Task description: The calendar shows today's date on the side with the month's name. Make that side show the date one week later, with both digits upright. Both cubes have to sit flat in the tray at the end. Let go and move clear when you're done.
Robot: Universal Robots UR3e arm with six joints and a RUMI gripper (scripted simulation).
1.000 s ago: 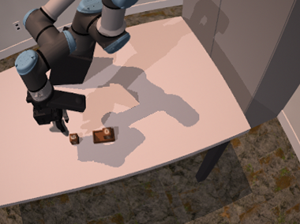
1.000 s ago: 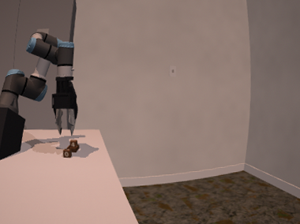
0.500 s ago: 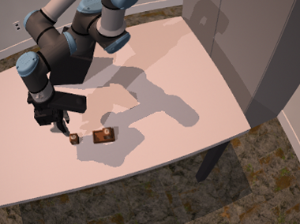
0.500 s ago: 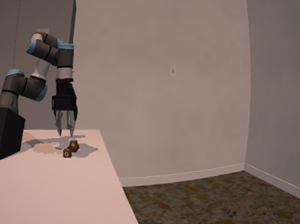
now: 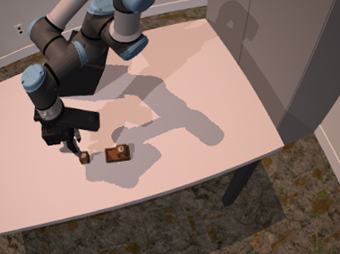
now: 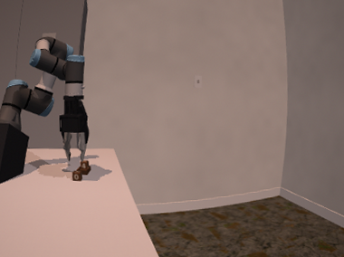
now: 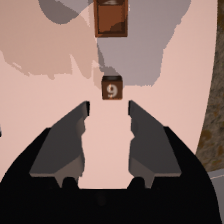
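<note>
A small brown cube (image 7: 112, 89) lies loose on the pink table and shows a white 9 in the wrist view. It also shows in the top view (image 5: 84, 158) and the exterior view (image 6: 77, 176). The brown calendar tray (image 5: 114, 153) stands just to its right and holds one cube (image 5: 122, 149); the tray's near end shows in the wrist view (image 7: 111, 17). My gripper (image 7: 109, 101) hovers just short of the loose cube, fingers partly apart with nothing between them. It also shows in the top view (image 5: 74, 147) and the exterior view (image 6: 76, 154), pointing down.
The table's front edge runs close below the cube and tray. The arm's base and a dark box (image 6: 7, 152) stand at the left. Grey cabinet panels (image 5: 293, 56) rise to the right of the table.
</note>
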